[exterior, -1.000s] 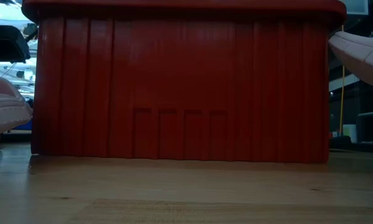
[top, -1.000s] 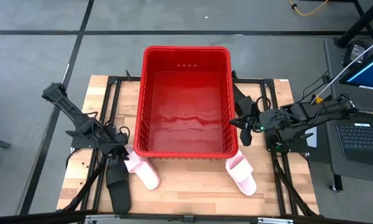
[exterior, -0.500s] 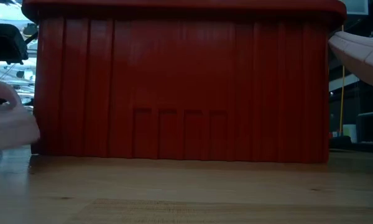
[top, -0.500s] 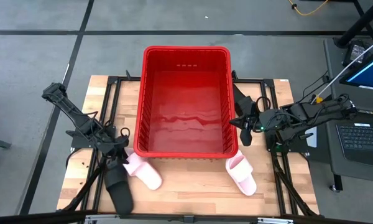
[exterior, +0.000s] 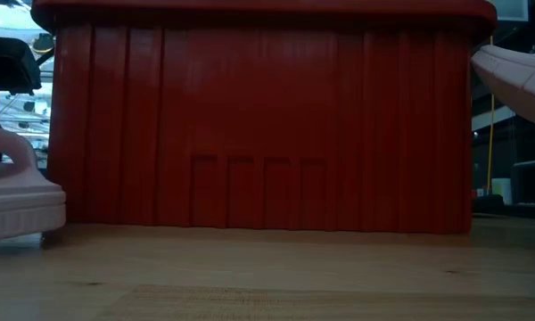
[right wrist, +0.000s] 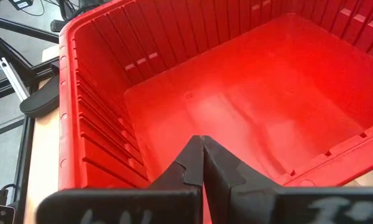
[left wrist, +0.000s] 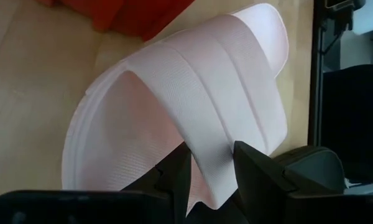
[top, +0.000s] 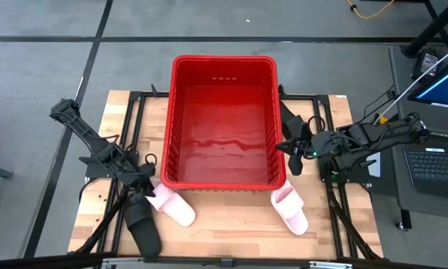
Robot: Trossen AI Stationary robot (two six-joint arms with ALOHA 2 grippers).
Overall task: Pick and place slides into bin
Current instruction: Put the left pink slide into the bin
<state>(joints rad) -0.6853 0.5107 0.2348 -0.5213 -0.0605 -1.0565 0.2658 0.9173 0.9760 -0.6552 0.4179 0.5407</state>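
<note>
I have my left end effector [left wrist: 206, 171] part open around a pink slide's [top: 172, 205] strap beside the bin [top: 222, 63]; my right end effector [right wrist: 202, 163] is waiting, fingers together.

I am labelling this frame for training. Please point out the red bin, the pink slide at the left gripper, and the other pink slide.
red bin [top: 222, 60]: high view, far rim.
pink slide [left wrist: 230, 81] at the left gripper: left wrist view, strap.
other pink slide [top: 290, 209]: high view, strap.

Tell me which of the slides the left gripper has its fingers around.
The pale pink slide off the bin's front-left corner: the left gripper is part open around its strap. The other pink slide and the black slide lie untouched.
</note>
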